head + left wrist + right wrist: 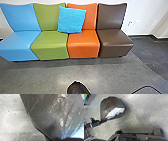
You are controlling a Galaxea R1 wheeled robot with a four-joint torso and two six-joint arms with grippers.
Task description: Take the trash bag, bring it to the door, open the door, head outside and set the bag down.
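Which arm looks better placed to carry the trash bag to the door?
The left, most likely. Its gripper is closed on the trash bag's narrow end, and the bag looms large in the left wrist view; the right wrist camera sees it from farther off.

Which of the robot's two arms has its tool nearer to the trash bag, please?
Left: the left tool is at the narrow end of the trash bag. The right tool is farther off, its wrist view showing the bag from a distance.
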